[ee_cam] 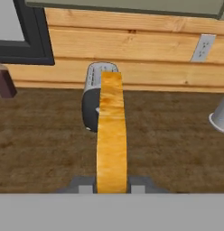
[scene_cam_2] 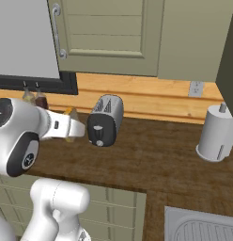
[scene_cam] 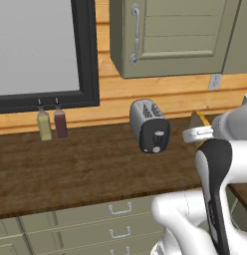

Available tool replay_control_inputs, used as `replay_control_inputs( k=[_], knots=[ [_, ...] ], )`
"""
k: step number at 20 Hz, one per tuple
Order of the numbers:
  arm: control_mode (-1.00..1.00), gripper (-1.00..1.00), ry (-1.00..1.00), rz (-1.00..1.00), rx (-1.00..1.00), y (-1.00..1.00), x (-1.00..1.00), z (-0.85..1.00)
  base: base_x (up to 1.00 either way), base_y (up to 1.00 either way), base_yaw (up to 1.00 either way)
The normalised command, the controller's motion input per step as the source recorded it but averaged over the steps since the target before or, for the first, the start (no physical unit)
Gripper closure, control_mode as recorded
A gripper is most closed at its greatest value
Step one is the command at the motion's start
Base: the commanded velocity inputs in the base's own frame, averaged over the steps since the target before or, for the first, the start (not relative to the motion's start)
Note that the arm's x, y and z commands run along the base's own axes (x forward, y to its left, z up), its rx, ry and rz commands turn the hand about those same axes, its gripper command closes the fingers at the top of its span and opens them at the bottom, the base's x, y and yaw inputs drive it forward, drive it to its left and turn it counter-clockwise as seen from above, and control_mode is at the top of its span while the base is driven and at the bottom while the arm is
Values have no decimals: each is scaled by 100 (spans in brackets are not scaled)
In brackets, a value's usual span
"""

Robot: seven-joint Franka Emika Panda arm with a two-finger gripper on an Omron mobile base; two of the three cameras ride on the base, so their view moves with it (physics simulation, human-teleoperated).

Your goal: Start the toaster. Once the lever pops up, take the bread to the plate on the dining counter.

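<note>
One slice of bread [ee_cam: 111, 131] sits clamped edgewise in our gripper [ee_cam: 111, 188], clear of the toaster [scene_cam: 149, 125]; we judge a swing could loosen it.

The light was even and soft, with no single lamp that I could find. The toaster [scene_cam: 149, 125] threw almost no shadow on the bench [scene_cam: 70, 164]; its black end panel carried a small pale shine. The window pane [scene_cam: 36, 45] was a flat grey, without glare. All pictures were a little soft and coarse, with jagged edges on the cabinet handle [scene_cam: 135, 34]. In the hand view the bread [ee_cam: 111, 135] looked stretched and slightly blurred near the bottom.
</note>
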Motion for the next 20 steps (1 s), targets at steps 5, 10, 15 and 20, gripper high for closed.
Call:
replay_control_inputs(
  k=[5,10,15,20],
  knots=[
    [-100,100,0,-8,0,0,-31,0,0,0,0],
    [100,100,0,-1,0,0,-14,0,-5,0,0],
    [100,100,0,0,0,0,0,0,-65,18,8],
    [100,100,0,0,0,0,0,0,-58,85,53]
  ],
)
